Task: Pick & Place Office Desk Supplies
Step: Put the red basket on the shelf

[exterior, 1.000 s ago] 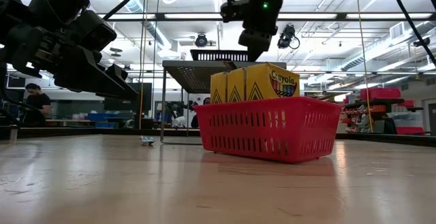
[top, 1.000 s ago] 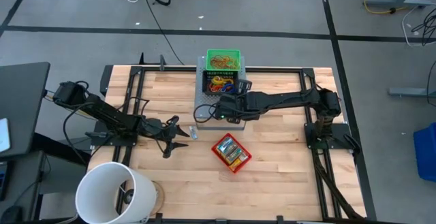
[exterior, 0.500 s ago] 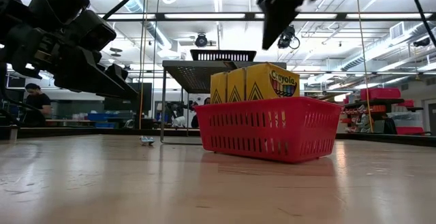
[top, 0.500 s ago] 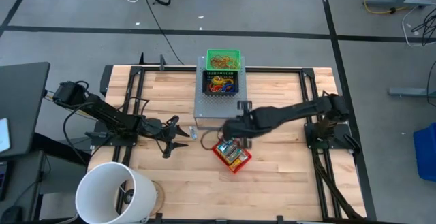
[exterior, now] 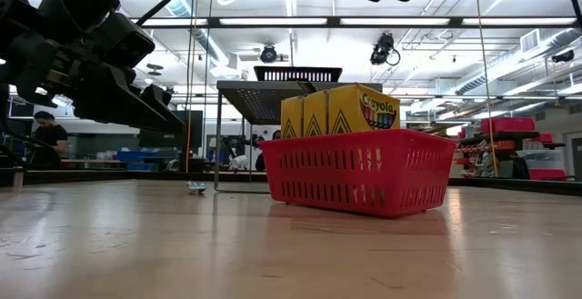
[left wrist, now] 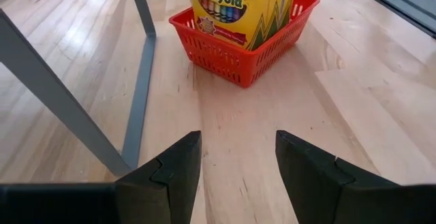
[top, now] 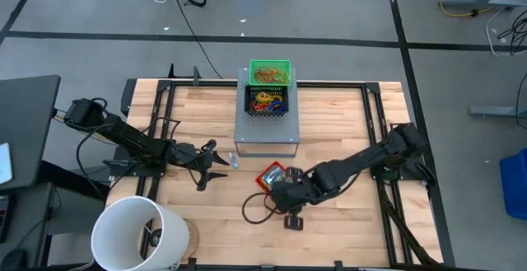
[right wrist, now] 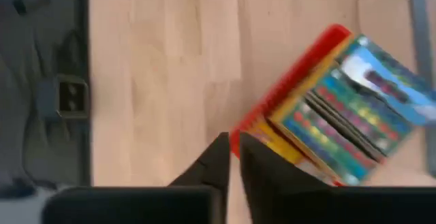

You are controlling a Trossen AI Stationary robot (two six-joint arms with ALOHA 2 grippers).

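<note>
Wooden table [top: 346,114] holds red basket [top: 272,175] (right gripper [right wrist: 231,157] above, nearly closed).

Robotics lab: taped floor [top: 329,40], ceiling trusses [exterior: 273,22].

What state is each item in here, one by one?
left claw: open, empty, above the table.
right claw: shut, beside the red basket.
red basket: upright on the table.
crayon boxes: upright in the red basket.
green bin: holds rubber bands.

"Crayola" on yellow crayon boxes [exterior: 341,110] in red basket [exterior: 364,179].
</note>
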